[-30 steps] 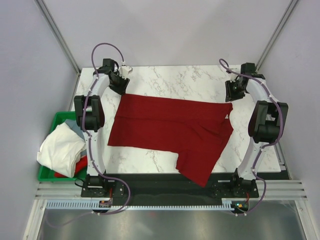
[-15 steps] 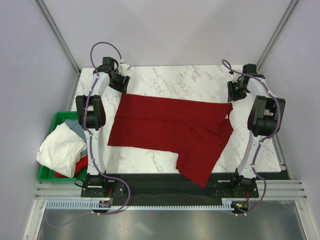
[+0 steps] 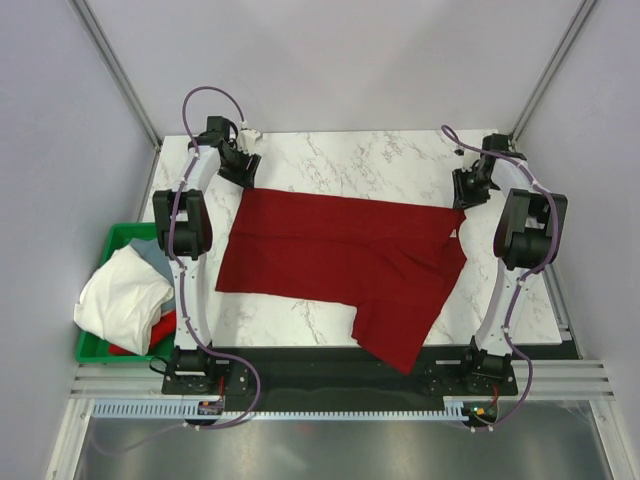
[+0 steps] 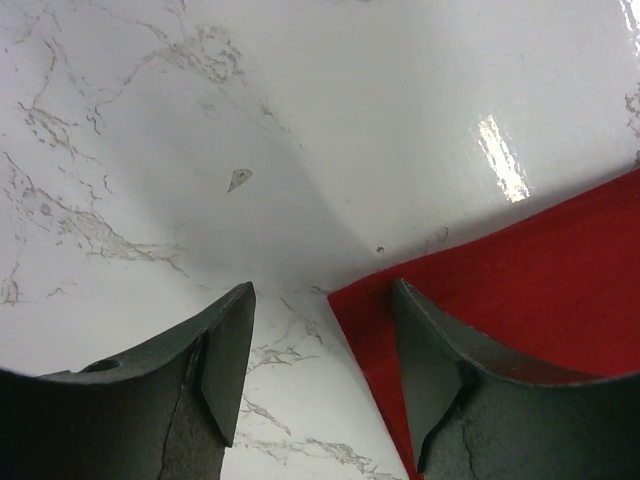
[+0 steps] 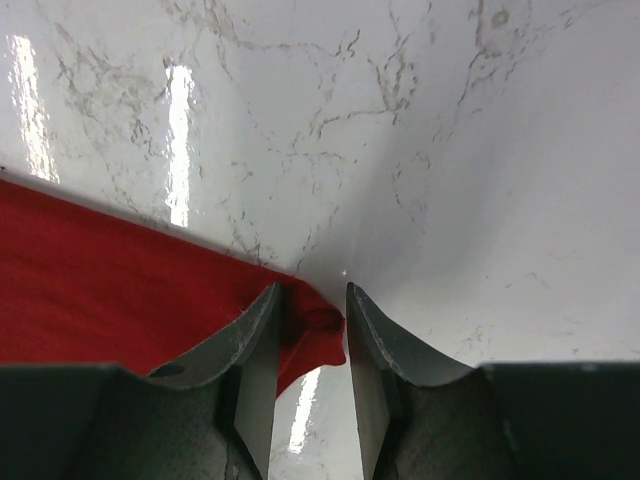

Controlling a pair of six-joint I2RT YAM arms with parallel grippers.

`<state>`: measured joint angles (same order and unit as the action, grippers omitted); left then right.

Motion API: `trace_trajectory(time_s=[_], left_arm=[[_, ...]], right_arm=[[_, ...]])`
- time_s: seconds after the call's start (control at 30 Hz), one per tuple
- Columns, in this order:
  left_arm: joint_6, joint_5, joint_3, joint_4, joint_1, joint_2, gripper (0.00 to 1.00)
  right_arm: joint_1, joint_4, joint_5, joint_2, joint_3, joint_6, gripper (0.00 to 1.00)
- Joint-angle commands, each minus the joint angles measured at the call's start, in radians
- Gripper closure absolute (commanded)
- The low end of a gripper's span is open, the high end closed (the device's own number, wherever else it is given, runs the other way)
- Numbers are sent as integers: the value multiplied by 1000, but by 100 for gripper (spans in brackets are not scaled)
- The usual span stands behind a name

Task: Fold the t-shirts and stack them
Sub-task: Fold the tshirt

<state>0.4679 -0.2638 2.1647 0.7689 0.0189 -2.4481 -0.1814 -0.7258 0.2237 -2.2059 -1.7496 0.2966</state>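
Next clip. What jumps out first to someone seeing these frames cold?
A dark red shirt lies spread across the marble table, one flap reaching over the near edge. The left gripper stands open astride its far left corner; the right gripper has its jaws close about the far right corner. Left of the table, a green bin holds a heaped white shirt.

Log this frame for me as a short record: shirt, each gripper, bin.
shirt: dark red t-shirt spread on marble table, near flap past the front edge
left gripper: open, straddling the shirt's far left corner
right gripper: jaws narrowly apart around the far right corner, grip unclear
bin: green bin left of table, white t-shirt heaped on top
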Motion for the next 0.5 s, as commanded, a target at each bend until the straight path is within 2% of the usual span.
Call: trace_trajectory(time_s=[0.0, 0.47], left_arm=[[-20, 12, 38, 1, -4, -5, 36], [-11, 23, 34, 1, -4, 0, 36]], right_arm=[[-6, -21, 28, -17, 7, 16, 60], [-64, -44, 109, -3, 4, 21, 61]])
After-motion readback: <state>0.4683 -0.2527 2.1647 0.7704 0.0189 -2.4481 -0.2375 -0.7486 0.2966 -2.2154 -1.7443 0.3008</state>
